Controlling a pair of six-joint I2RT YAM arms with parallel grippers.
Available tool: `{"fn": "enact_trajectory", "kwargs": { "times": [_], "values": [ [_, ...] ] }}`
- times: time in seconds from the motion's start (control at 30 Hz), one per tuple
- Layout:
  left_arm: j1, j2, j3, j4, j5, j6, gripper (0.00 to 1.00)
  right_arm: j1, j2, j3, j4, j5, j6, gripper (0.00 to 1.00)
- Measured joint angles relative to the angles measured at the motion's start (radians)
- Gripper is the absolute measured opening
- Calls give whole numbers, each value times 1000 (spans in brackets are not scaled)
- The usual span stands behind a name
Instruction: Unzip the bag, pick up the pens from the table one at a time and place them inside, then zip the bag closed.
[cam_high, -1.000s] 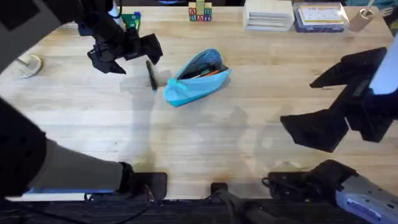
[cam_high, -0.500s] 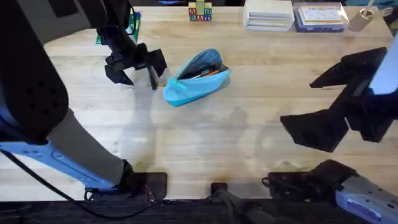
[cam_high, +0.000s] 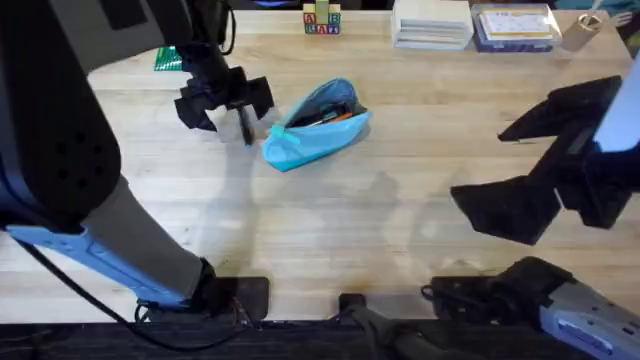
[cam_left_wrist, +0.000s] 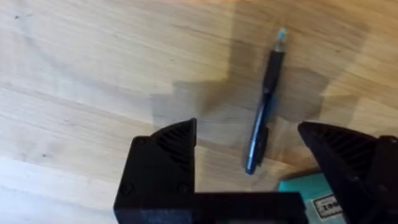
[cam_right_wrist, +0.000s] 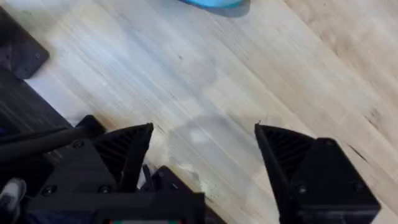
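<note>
One dark pen lies flat on the bench, just left of the blue bag, whose zip gapes with an orange pen inside. Left jaws hang open above the dark pen. Right jaws hang open over bare wood.

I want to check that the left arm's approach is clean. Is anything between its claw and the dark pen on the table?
Nothing visible. In the left wrist view the dark pen lies flat on bare table, in line with the gap of the open left claw. The bag sits off to one side, apart from the pen.
</note>
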Motion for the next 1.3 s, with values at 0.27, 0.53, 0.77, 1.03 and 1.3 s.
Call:
{"fn": "enact_trajectory", "kwargs": {
  "times": [0.27, 0.53, 0.77, 1.03, 1.3],
  "values": [
    [-19, 2, 0, 14, -15, -6, 995, 0, 0, 0, 0, 0, 0, 996],
    [-19, 20, 5, 13, -13, -10, 995, 0, 0, 0, 0, 0, 0, 997],
    [-20, 23, 7, 18, 1, -11, 661, 0, 0, 0, 0, 0, 0, 997],
    [-18, 23, 7, 16, -9, -12, 71, 0, 0, 0, 0, 0, 0, 996],
    [-17, 22, 9, 16, -14, -11, 42, 0, 0, 0, 0, 0, 0, 997]
  ]
}}
